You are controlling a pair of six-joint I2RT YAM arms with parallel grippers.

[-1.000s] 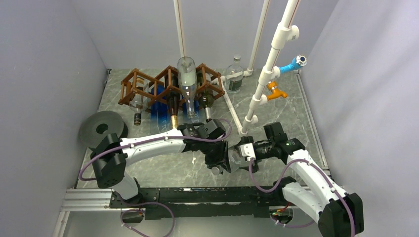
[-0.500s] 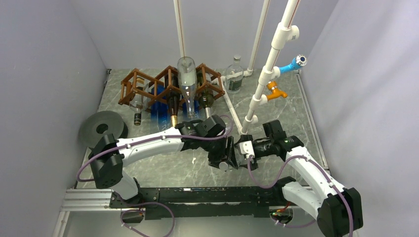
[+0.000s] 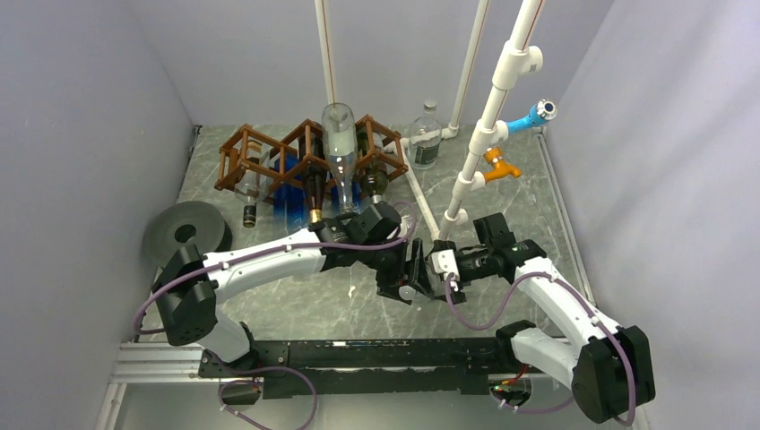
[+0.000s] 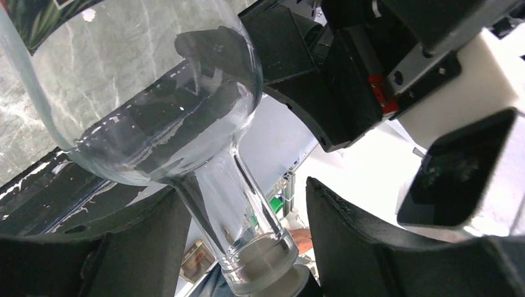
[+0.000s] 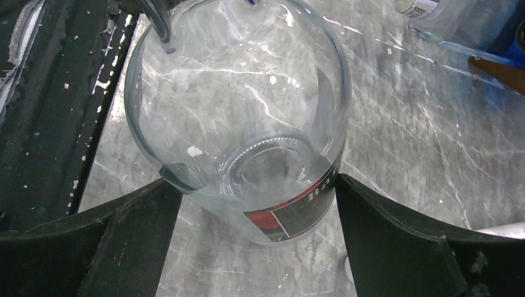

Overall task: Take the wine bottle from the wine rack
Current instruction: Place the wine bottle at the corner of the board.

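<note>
Two grippers flank the wine bottle [image 5: 247, 93] above the table's [image 3: 502, 193] middle, well apart from the wine rack [image 3: 309, 157] at the far edge. Your right gripper [image 5: 254, 185] pinches its wide body, while the left gripper [image 4: 247, 204] stands spread around the neck. It is rigid, slick, breakable glass and looks empty, so probably light; hold it by the body.

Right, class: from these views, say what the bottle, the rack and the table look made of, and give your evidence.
The bottle: clear glossy glass; the table shows through it, with bright glints. The rack: brown wood by the look, matt slats. The table: grey veined stone or a printed imitation, smooth; cannot tell which.
</note>
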